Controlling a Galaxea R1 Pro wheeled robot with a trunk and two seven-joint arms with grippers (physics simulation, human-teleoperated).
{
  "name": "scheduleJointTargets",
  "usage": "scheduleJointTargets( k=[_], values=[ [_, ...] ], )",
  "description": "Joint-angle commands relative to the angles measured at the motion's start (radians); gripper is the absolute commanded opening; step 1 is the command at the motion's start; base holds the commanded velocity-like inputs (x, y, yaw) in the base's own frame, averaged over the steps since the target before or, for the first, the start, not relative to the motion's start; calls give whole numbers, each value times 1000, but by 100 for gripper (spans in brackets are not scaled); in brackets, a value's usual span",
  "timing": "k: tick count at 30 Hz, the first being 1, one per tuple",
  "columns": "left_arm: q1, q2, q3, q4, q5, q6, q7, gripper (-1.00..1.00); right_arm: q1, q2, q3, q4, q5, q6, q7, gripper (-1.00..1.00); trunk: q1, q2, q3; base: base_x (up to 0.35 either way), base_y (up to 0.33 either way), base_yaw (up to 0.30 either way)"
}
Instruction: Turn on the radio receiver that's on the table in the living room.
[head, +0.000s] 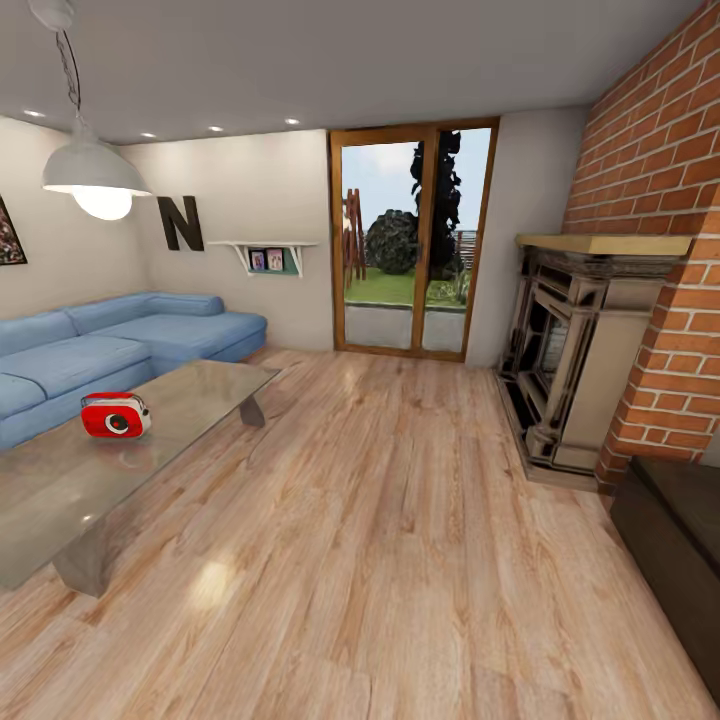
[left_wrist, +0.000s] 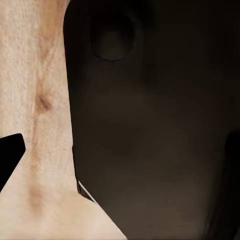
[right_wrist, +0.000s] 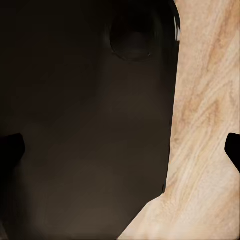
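Sitting near the table (head: 200, 400) edge, radio receiver (head: 116, 415); both tools' state unclear.

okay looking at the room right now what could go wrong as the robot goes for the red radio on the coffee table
1. The radio receiver sits well in from the table's near end, toward the sofa side, so reaching it may mean leaning across the glossy table.
2. The table's corner and slab leg jut toward the open floor; the base could clip them while approaching.
3. The radio is small and stands free, so a hard press might push it instead of switching it on.
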Motion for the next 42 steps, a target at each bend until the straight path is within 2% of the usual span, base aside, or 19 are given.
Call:
scheduleJointTargets(
  k=[1, 10, 25, 34, 35, 42],
  values=[
    [0, 0, 0, 0, 0, 0, 0, 100, 0, 0, 0, 0, 0, 0, 0, 100, 0, 0, 0, 0, 0, 0],
    [-2, -2, 6, -15, 0, -3, -3, 100, 4, 4, 51, -5, -14, -6, 13, 100, 0, 0, 0, 0, 0, 0],
    [-2, -1, 6, -17, 2, -2, -10, 100, 3, 4, 135, -5, -15, -14, 14, 100, 0, 0, 0, 0, 0, 2],
    [-2, -2, 9, -17, 6, -2, -8, 100, 3, 5, 186, -5, -16, -15, 12, 100, 0, 0, 0, 0, 0, 193],
    [-2, -2, 9, -17, 6, -2, -8, 100, 3, 5, 436, -5, -16, -15, 12, 100, 0, 0, 0, 0, 0, 267],
    [-2, -4, 9, -17, 6, -2, -8, 100, 3, 5, 437, -5, -15, -15, 12, 100, 0, 0, 0, 0, 0, 272]
  ],
)
